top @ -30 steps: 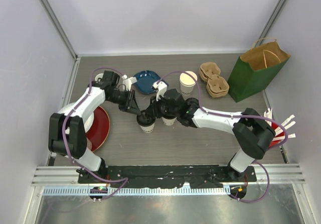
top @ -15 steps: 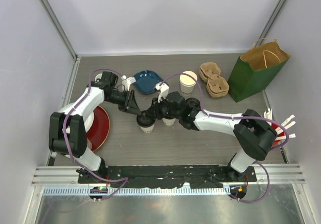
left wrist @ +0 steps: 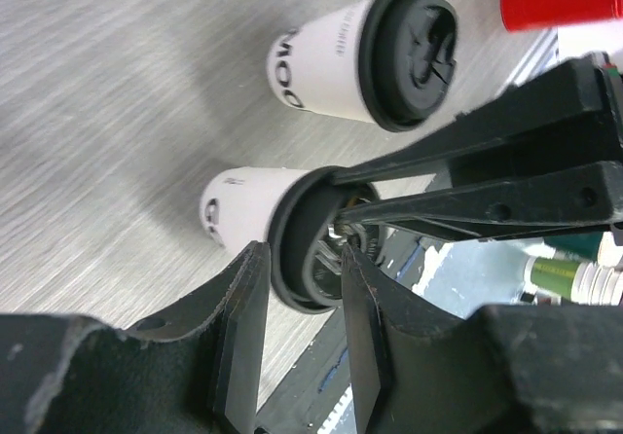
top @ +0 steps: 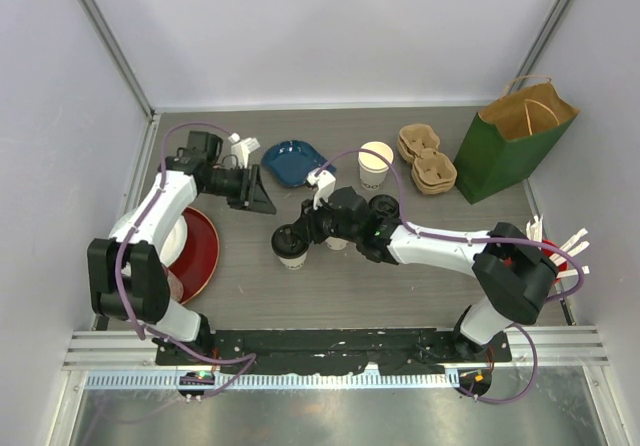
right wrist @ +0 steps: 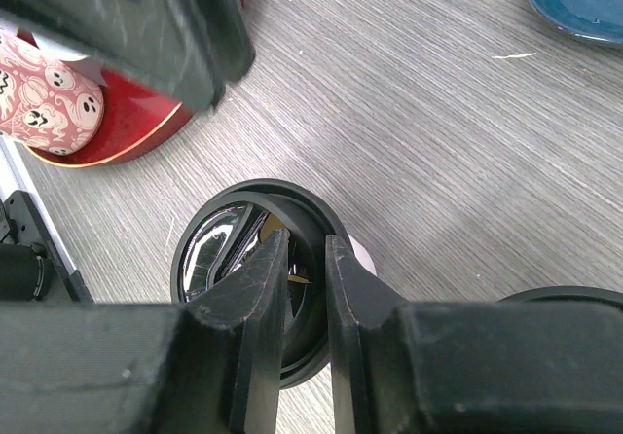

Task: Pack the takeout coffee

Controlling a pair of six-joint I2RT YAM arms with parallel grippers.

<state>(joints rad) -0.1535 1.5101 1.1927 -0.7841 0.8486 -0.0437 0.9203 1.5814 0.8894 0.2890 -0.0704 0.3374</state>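
Observation:
A cream-white paper coffee cup with a black lid (top: pixel 290 246) stands at the table's middle; it also shows in the left wrist view (left wrist: pixel 243 210). My right gripper (top: pixel 301 232) is shut on the rim of its lid (right wrist: pixel 209 249), one finger inside the rim and one outside. A second lidded cup (left wrist: pixel 331 59) stands beside it, mostly hidden under my right arm in the top view (top: pixel 337 240). A third cup (top: pixel 375 163), with no black lid, stands further back. My left gripper (top: pixel 258 192) is open and empty, up and left of the held cup.
A red plate (top: pixel 203 251) at the left holds a pink patterned ceramic cup (right wrist: pixel 44 108). A blue dish (top: pixel 292 162) lies at the back. Cardboard cup carriers (top: pixel 425 158) and a green paper bag (top: pixel 510 141) stand at the back right, a red cup of straws (top: pixel 552 264) at the right edge.
My left gripper has let go and drawn back up and left from the lidded cup. My right gripper stays on the lid, and the cup stands where it was.

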